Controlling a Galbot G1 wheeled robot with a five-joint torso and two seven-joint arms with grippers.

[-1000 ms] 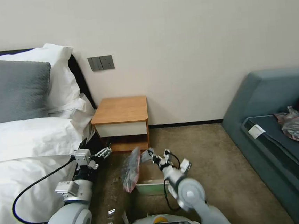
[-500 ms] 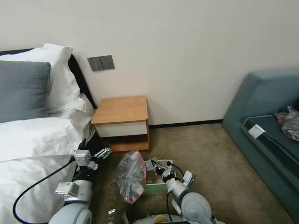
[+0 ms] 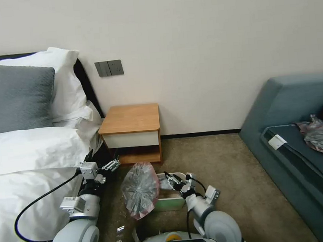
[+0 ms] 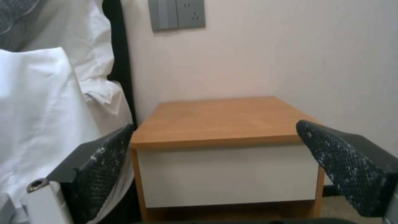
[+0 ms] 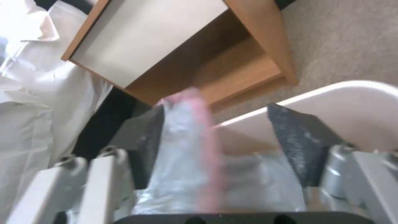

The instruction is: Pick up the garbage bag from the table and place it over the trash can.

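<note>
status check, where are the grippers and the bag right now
Right gripper open over the trash can. Garbage bag draped over the can's left side. Left gripper open, idle beside the bed. Nothing blocking.

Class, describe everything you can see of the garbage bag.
The garbage bag is thin, wrinkled, translucent grey plastic with a pink rim. It hangs ballooned over the left end of the trash can, on the carpet before the table. The right gripper, jaws open, has the bag's edge between its fingers.
</note>
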